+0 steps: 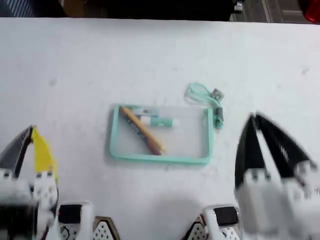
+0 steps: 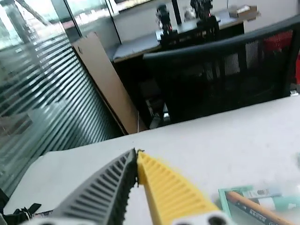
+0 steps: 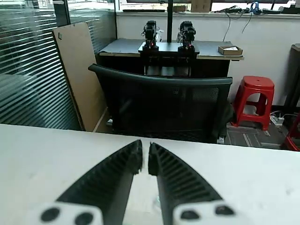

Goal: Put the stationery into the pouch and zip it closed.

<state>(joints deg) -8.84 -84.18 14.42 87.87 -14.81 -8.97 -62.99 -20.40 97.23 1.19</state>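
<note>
A clear pouch (image 1: 190, 137) with a mint-green rim lies flat at the middle of the white table. Inside it lie a brown pencil (image 1: 141, 130) and a white and mint pen (image 1: 155, 121), both toward its left end. A mint cord (image 1: 202, 95) trails from its upper right corner. The left gripper (image 1: 31, 131), grey and yellow, is shut at the front left, well apart from the pouch (image 2: 224, 197). In its wrist view the fingertips (image 2: 136, 154) meet. The right gripper (image 1: 253, 119), black, is shut at the front right, just right of the pouch. Its tips (image 3: 145, 149) nearly touch.
The table's far edge (image 1: 160, 19) runs along the back. Beyond it stand a black mesh chair (image 3: 164, 108), a red stool (image 3: 255, 101) and a leaning board (image 3: 79, 70). The arm bases (image 1: 150, 227) sit at the front edge.
</note>
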